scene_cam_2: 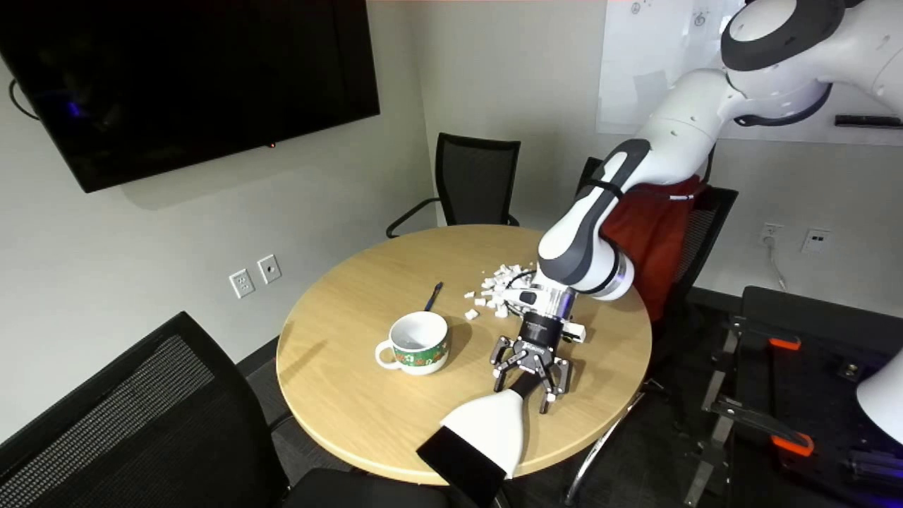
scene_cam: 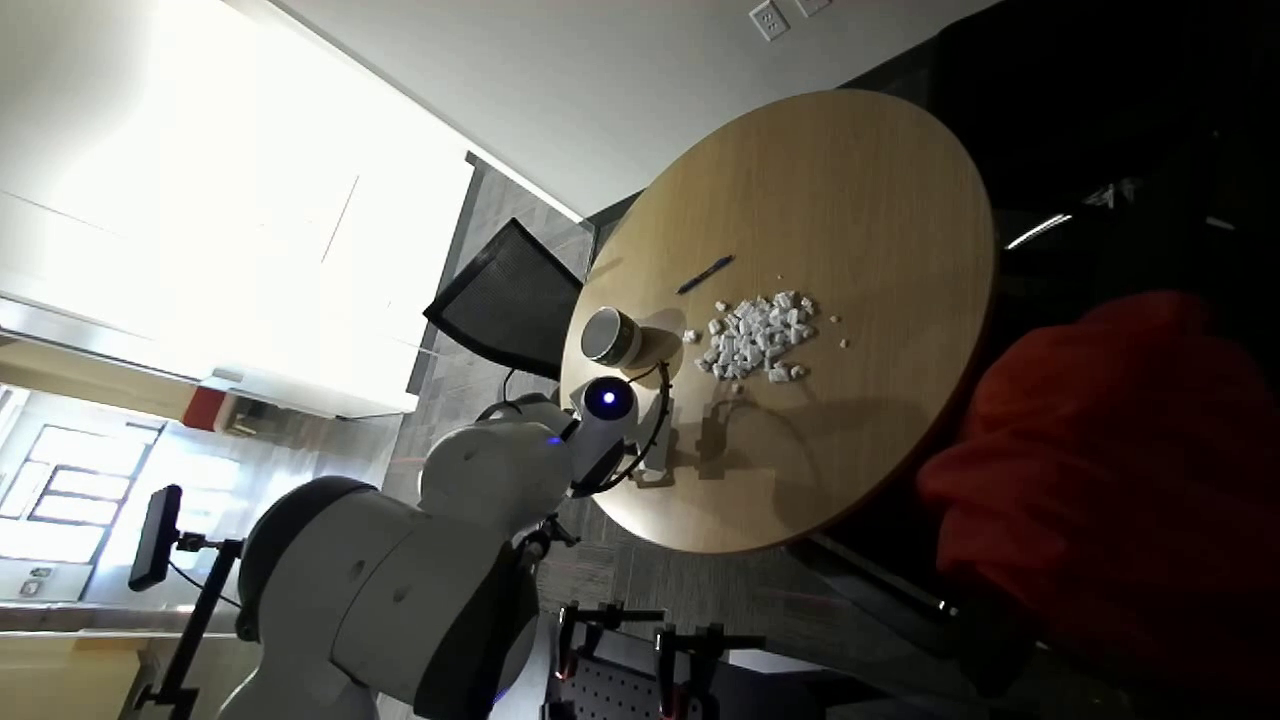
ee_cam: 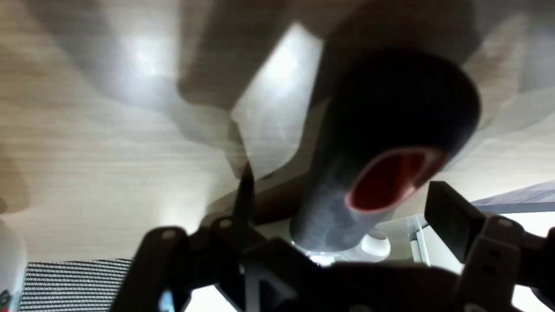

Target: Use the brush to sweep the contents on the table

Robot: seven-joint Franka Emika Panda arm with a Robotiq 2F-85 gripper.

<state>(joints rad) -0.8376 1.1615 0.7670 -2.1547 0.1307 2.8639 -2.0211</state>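
The brush has a black handle, a white head [scene_cam_2: 490, 427] and black bristles. In an exterior view its head lies at the table's near edge, with the bristles past the edge. My gripper [scene_cam_2: 522, 395] is low over the table, open, with its fingers astride the handle. In the wrist view the black handle [ee_cam: 329, 203], with a red-rimmed hole, stands between the spread fingers with gaps showing. The contents, a heap of white bits [scene_cam: 755, 335], lie on the round tan table [scene_cam: 850, 180]; the arm partly hides the heap [scene_cam_2: 504, 286] in an exterior view.
A white mug with a green band [scene_cam_2: 420, 342] stands beside the gripper, with its handle outward. A slim dark blue pen-like thing [scene_cam: 705, 275] lies between mug and heap. Black chairs [scene_cam_2: 476, 180] stand round the table, one with a red cloth [scene_cam_2: 652, 233].
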